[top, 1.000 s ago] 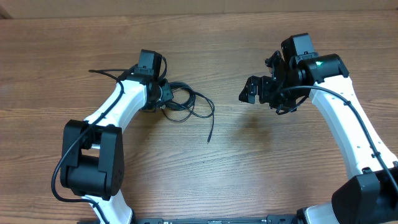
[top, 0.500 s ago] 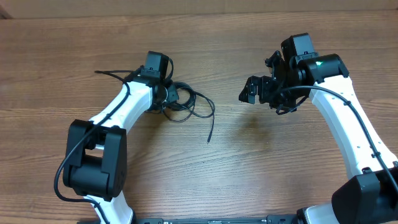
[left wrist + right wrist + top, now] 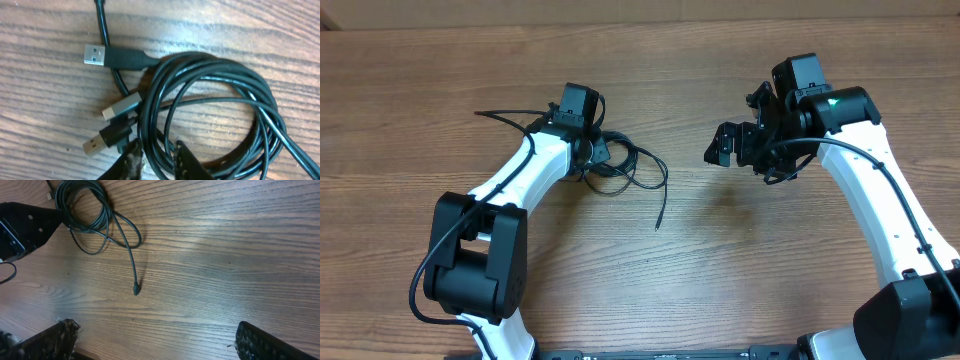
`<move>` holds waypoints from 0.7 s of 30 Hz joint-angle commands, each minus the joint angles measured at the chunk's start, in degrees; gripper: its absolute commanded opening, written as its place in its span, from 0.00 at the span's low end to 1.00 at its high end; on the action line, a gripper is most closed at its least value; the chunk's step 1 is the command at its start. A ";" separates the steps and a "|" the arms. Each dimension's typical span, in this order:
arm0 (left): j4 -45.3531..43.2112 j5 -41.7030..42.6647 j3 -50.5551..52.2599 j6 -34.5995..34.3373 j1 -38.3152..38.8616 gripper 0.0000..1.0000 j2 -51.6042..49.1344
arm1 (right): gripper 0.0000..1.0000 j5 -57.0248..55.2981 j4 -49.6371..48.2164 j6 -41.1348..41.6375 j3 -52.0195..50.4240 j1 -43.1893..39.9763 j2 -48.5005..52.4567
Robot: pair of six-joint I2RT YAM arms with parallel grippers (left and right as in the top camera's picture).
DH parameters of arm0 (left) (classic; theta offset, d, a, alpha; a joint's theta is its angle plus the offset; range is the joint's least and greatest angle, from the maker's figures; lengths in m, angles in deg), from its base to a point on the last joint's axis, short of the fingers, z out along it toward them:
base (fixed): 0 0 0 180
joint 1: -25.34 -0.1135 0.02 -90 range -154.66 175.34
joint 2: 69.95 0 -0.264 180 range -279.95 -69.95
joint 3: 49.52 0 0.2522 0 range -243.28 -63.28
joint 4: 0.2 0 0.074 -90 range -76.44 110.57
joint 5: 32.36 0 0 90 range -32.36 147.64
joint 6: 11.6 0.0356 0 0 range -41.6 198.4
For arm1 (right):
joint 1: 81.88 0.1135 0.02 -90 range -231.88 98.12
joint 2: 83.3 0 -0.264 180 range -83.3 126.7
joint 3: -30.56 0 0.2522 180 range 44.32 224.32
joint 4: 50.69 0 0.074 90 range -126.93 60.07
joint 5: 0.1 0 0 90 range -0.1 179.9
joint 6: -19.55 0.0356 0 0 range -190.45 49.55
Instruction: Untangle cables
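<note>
Left jaws pinch several strands of the cables (image 3: 210, 100), a black coil lying left of centre on the brown wood-grain surface (image 3: 650, 290). Right jaws stand spread wide, well apart from it. Only the left wrist view resolves the silvery USB plugs (image 3: 94, 54); the right wrist view shows a loose tail (image 3: 133, 265) straying onto bare wood.

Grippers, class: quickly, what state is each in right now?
Left gripper: straddling the cables; whether it grips them cannot be told.
Right gripper: open, holding nothing.
</note>
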 commanded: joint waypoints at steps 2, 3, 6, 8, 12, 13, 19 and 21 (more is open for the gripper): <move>-0.81 -1.95 0.52 -0.55 0.66 0.19 -0.31 | 1.00 0.35 -0.15 -0.22 1.51 0.15 -0.04; -0.76 -1.97 0.52 -0.52 0.76 0.19 -0.31 | 1.00 0.35 -0.15 -0.22 1.51 0.15 -0.04; -0.72 -1.97 0.92 -0.28 0.81 0.20 -0.31 | 1.00 0.35 -0.15 -0.22 1.51 0.15 -0.04; -1.01 -2.01 1.31 -0.28 0.79 0.19 -0.31 | 1.00 0.35 -0.15 -0.22 1.51 0.15 -0.04; -2.21 -2.08 1.75 -0.07 0.79 0.21 -0.31 | 1.00 0.35 -0.15 -0.22 1.51 0.15 -0.04; -2.21 -2.21 1.75 -0.09 0.79 0.21 -0.31 | 1.00 0.33 -0.15 -0.22 1.51 0.15 -0.04; -2.19 -2.21 1.75 -0.11 0.79 0.29 -0.31 | 1.00 0.35 -0.15 -0.22 1.51 0.15 -0.04; -2.21 -2.21 1.75 -0.11 0.72 0.35 -0.31 | 1.00 0.35 -0.15 -0.22 1.51 0.15 -0.04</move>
